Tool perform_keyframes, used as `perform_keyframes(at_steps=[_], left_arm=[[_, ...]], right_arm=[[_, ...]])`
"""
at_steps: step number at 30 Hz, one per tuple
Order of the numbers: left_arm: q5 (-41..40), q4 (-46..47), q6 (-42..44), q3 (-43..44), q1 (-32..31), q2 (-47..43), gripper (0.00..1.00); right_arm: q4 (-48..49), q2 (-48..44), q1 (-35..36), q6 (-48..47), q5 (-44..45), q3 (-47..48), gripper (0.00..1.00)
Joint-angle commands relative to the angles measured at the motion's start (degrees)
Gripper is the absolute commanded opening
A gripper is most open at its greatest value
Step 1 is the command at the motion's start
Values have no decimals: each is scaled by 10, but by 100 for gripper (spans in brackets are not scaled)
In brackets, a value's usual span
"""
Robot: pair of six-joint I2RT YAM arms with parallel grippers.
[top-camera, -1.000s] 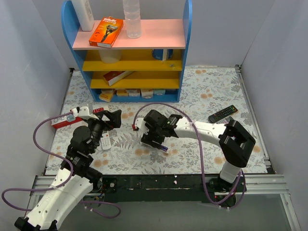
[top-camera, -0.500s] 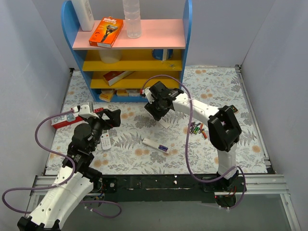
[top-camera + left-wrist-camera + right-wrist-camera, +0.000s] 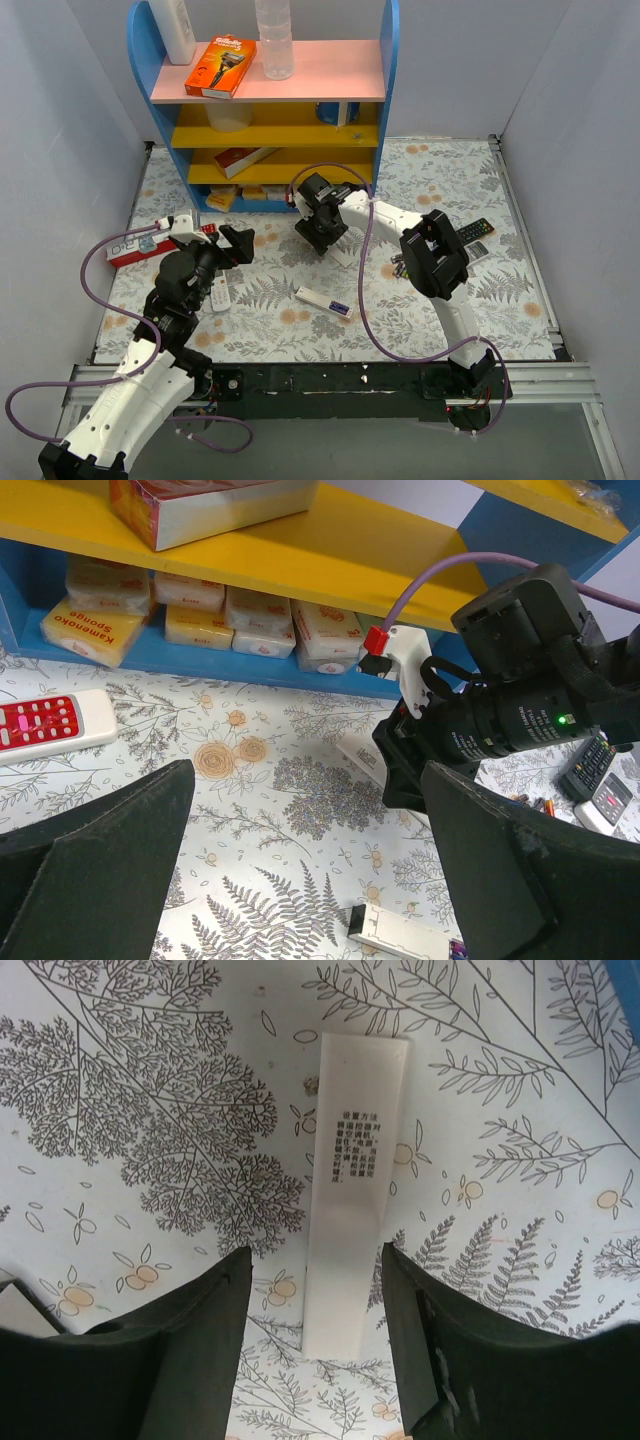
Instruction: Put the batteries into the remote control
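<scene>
Right pincer (image 3: pixel 322 230) hangs low over the middle of the table (image 3: pixel 450 190), a little toward the far edge, just in front of the blue shelf unit (image 3: pixel 385 120). From its own camera its two dark fingers (image 3: pixel 190 1360) stand apart on either side of a flat white strip (image 3: pixel 350 1200) with small print on it, which lies on the flowered cover. Bare cover shows between the strip and one finger; whether the other finger touches the strip's edge I cannot tell. The left pincer (image 3: pixel 232 245) is up off the table near the left edge, jaws spread wide with nothing between them, pointing toward the right arm. The remote control (image 3: pixel 322 301), a slim white bar with a dark patch at its right end, lies alone about mid-table, closer to the near edge, apart from both pincers and tilted a little. The batteries (image 3: pixel 398 266) sit in a small coloured cluster to the right of centre, partly hidden behind the right arm's elbow. A black remote (image 3: pixel 477 230) lies nearer the right edge. A short white remote (image 3: pixel 219 292) with a red panel rests beside the left arm, and a red and white box (image 3: pixel 130 250) lies by the left edge. Wrapped yellow sponges (image 3: pixel 95 630) line the shelf unit's bottom level.
</scene>
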Motion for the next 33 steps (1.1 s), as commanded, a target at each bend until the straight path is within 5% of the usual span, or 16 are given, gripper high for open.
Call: perform_keyframes(at_steps=[1,12,18,25,33], left_arm=[[7,5,4,-3,5,-5,98],[11,4,7,-3,7,-5,98],[13,4,8,-3,9,-1,98],[17,4,7,-2,11,3,98],[24,3,8,-1,12,9,98]], right_arm=[[-13,22,-5,2,3,36,61],[-14,66,-15,-15,-3,65,56],[-33,78,-14,-18,-17,53,35],[-33,7,-14,-28,-33,-55,15],[17,-133,-6,-39,-74,-220,9]])
